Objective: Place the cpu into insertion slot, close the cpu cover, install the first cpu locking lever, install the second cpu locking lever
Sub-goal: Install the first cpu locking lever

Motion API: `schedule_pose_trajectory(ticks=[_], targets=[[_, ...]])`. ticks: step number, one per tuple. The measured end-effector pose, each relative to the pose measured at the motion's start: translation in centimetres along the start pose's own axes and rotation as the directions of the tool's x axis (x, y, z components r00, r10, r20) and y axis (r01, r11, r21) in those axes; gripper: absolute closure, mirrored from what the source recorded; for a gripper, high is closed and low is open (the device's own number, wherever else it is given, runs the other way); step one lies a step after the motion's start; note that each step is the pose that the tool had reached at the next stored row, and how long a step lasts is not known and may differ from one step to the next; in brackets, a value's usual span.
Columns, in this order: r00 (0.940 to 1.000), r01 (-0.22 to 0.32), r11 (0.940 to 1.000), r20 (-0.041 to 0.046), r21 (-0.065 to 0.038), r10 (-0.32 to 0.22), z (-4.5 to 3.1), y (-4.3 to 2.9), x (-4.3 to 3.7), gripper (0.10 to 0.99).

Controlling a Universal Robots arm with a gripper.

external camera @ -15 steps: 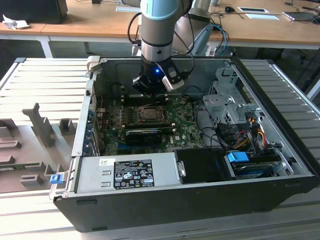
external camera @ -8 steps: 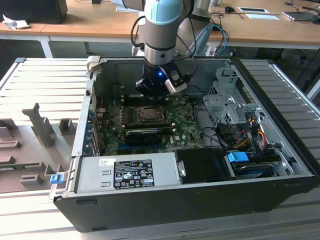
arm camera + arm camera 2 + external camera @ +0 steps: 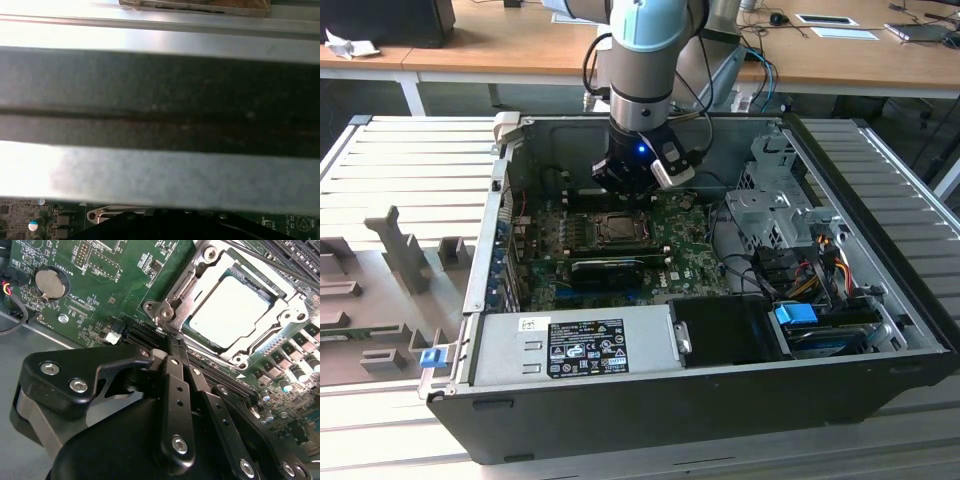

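Note:
The cpu (image 3: pixel 232 310) lies flat in the insertion slot (image 3: pixel 618 229) on the green motherboard, its pale metal top showing. The cpu cover (image 3: pixel 182 315) lies down around it, framing the chip through its window. My gripper (image 3: pixel 172 340) is shut with nothing between its black fingers. Its tips hover just off one corner of the socket, beside a screw post (image 3: pixel 164 314). In the exterior view the gripper (image 3: pixel 628 192) hangs over the far edge of the socket, inside the open computer case.
Long black card slots (image 3: pixel 220 377) run under the fingers. A coin battery (image 3: pixel 49 282) sits further off on the board. The case's metal wall (image 3: pixel 160 170) stands close behind the wrist. The power supply (image 3: pixel 575 345), drive cage (image 3: pixel 770 205) and cables (image 3: pixel 810 260) crowd the case.

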State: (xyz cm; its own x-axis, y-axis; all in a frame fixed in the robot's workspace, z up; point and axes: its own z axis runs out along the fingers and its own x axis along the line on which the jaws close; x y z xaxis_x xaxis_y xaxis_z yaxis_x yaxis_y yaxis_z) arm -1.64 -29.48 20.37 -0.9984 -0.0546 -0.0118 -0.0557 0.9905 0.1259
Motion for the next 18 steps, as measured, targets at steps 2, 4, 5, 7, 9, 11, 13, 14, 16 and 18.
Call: schedule_pose_trajectory(ticks=[2,4,5,7,9,11,13,14,16,18], targets=[[1.0,0.0,1.0,-0.0022,-0.001,0.0,-0.05,0.01,-0.02,0.98],[1.0,-0.001,1.0,-0.0026,0.0,0.001,-0.06,0.0,-0.05,0.98],[1.0,-0.001,1.0,-0.0028,0.001,0.001,-0.05,0.0,-0.07,0.98],[1.0,-0.001,1.0,-0.0027,0.001,0.001,-0.03,-0.01,-0.11,0.98],[1.0,0.0,1.0,-0.0028,0.002,0.0,-0.01,-0.01,-0.13,0.98],[1.0,0.0,1.0,-0.0028,0.005,0.001,0.06,-0.03,-0.19,0.98],[1.0,0.0,1.0,-0.0024,0.006,0.0,0.18,-0.03,-0.21,0.98],[1.0,0.0,1.0,-0.0028,0.007,0.0,0.2,-0.05,-0.2,0.98],[1.0,0.0,1.0,-0.0031,0.008,0.0,0.25,-0.07,-0.19,0.98],[1.0,-0.001,1.0,-0.0031,0.006,0.001,0.26,-0.08,-0.19,0.98]])
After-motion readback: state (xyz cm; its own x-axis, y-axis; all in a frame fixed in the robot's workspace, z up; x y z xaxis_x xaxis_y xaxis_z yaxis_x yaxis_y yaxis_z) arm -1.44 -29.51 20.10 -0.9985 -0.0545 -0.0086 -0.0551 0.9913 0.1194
